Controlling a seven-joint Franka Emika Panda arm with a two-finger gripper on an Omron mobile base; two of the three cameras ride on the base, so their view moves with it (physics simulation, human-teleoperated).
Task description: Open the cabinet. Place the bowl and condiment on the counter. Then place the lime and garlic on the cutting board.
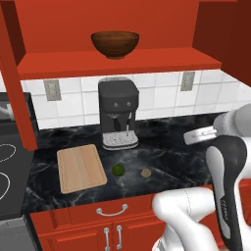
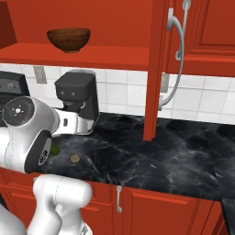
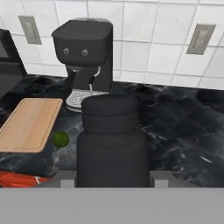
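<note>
My gripper [image 3: 113, 178] is shut on the condiment [image 3: 111, 140], a dark shaker that stands upright between the fingers over the counter [image 3: 183, 131]. Whether its base touches the marble I cannot tell. The cabinet [image 1: 117, 63] is open, its doors [image 2: 156, 69] swung wide. On its shelf sits the brown bowl [image 1: 114, 43], also [image 2: 69, 39]. The lime [image 1: 118, 169] and the garlic [image 1: 145, 172] lie on the counter [image 1: 166, 157], just right of the cutting board [image 1: 81, 167]. The lime [image 3: 61, 139] and the cutting board [image 3: 28, 124] lie left of the shaker.
A black coffee machine [image 1: 118, 112] stands against the tiled wall behind the board and the lime. A stove [image 1: 7, 166] borders the counter on the left. The open right door's long handle [image 2: 176, 59] hangs above the counter [image 2: 160, 151].
</note>
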